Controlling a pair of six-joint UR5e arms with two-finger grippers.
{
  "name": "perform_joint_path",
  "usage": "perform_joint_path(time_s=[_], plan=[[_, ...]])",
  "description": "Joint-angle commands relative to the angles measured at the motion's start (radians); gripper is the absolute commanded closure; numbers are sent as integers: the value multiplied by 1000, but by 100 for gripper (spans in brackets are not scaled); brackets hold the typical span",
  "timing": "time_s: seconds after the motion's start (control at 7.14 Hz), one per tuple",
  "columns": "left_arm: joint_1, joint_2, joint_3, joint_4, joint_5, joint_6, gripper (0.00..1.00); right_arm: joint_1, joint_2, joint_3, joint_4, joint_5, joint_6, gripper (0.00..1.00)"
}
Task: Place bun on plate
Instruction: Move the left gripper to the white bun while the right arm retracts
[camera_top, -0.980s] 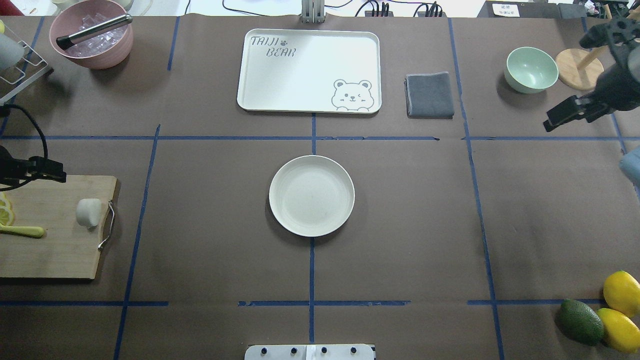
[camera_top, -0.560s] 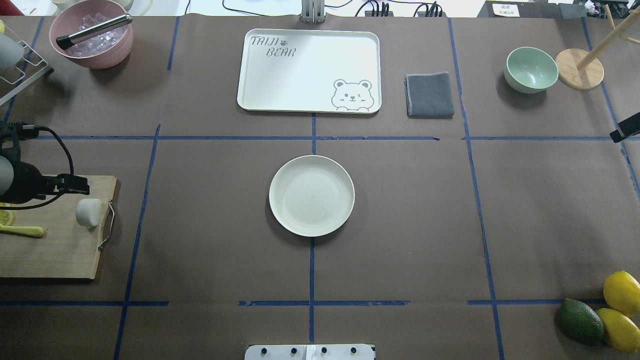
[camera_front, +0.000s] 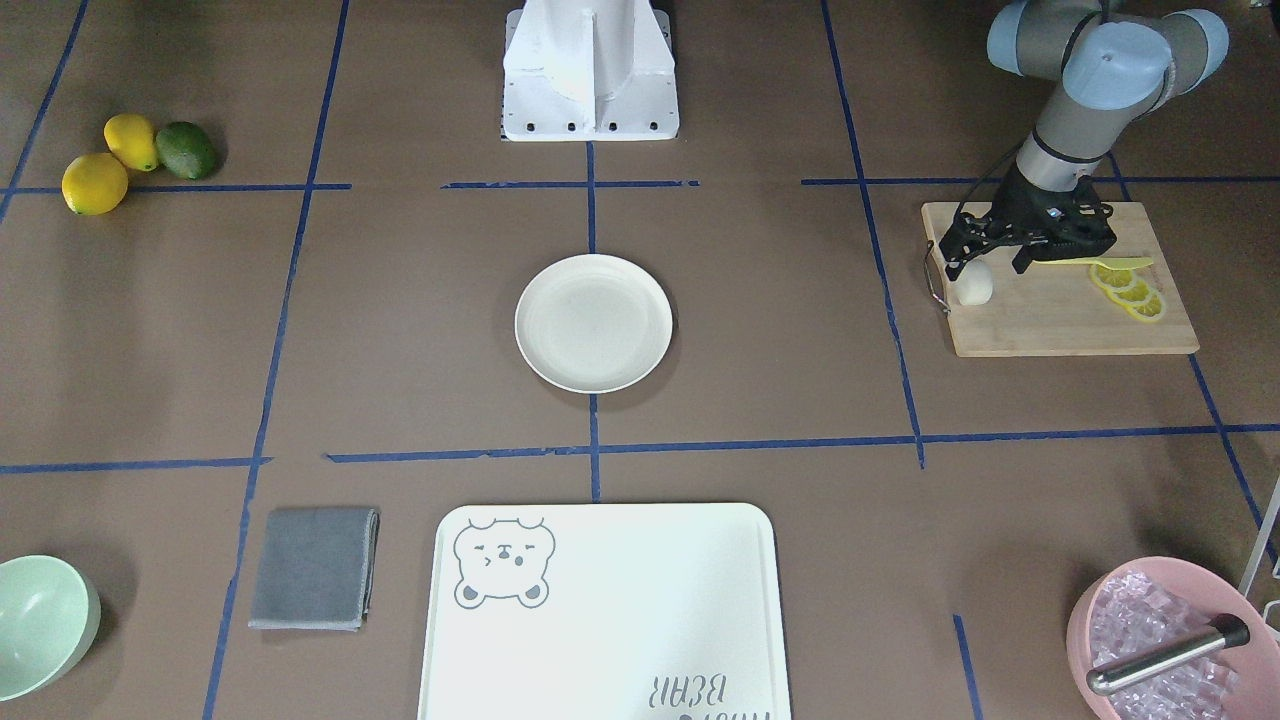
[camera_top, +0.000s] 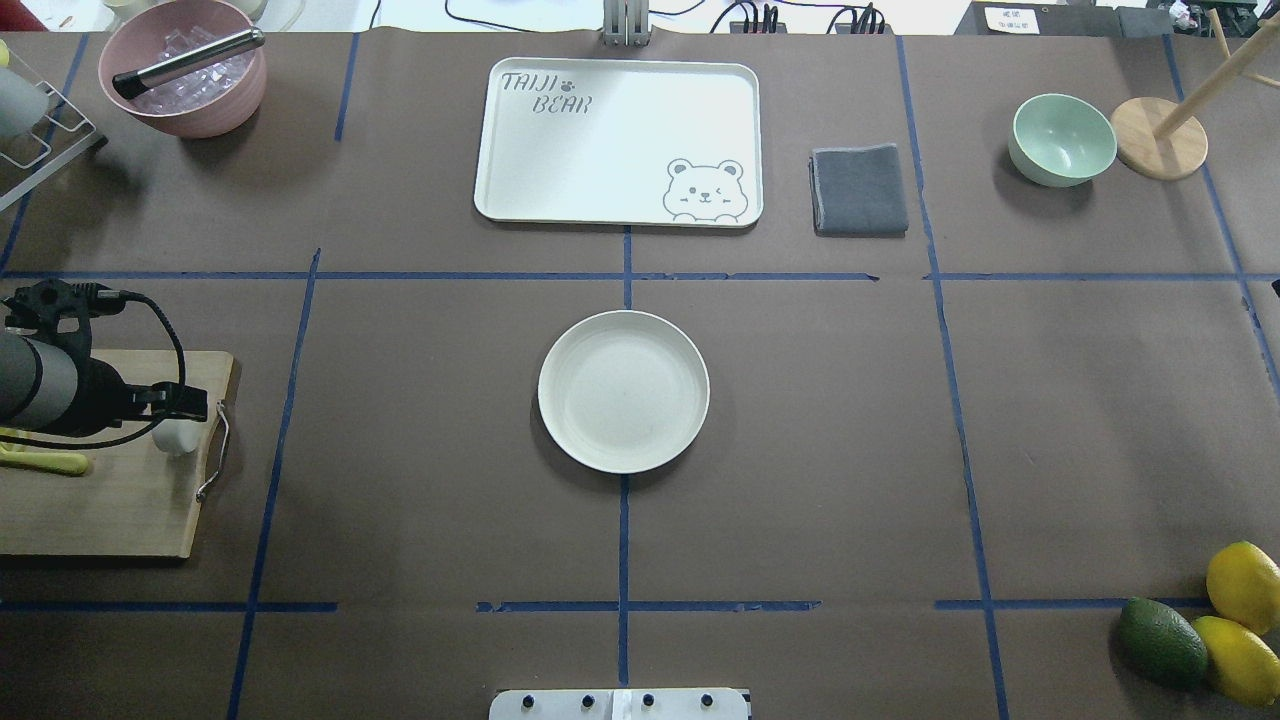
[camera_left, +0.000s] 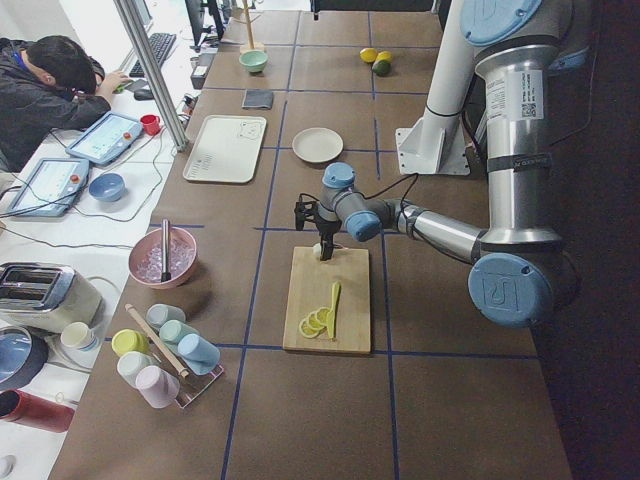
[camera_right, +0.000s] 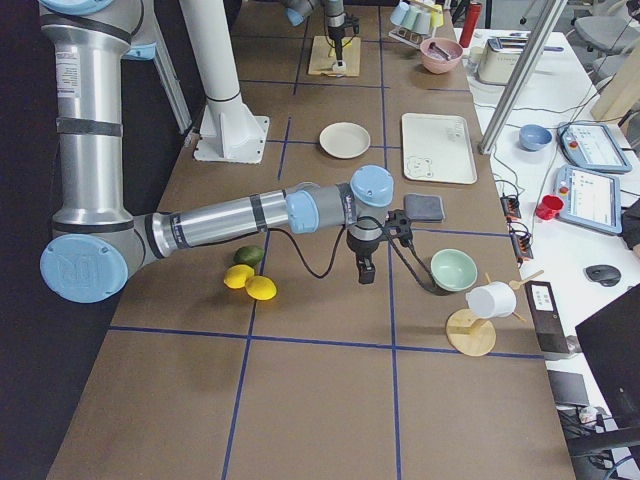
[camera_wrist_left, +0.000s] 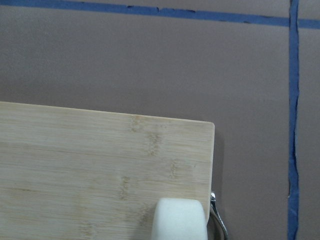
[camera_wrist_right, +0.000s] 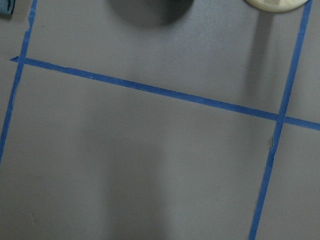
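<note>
The bun (camera_front: 975, 287) is smooth and matt, the cutting board (camera_front: 1060, 322) grained wood, the plate (camera_front: 594, 322) matt.

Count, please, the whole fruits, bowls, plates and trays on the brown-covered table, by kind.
Lemons: 2
Avocados: 1
Bowls: 2
Plates: 1
Trays: 1
Total: 7

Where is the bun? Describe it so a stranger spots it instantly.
Find the wooden cutting board at the robot's left. On its corner nearest the metal handle sits the bun, a small white stubby cylinder, unlike the flat yellow lemon slices farther along.
</note>
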Motion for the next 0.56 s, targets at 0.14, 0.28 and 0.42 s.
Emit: perform_joint_path(time_s=[0.14,0.28,0.42], plan=[[4,-15,34,-4,-2,-1,0,7,-9,-3,-1,1,0,0],[9,-17,35,-3,-2,-1,0,7,-11,-3,-1,1,0,0],[12,-17,34,-3,-2,-2,0,9,-11,-3,-1,1,1,0]])
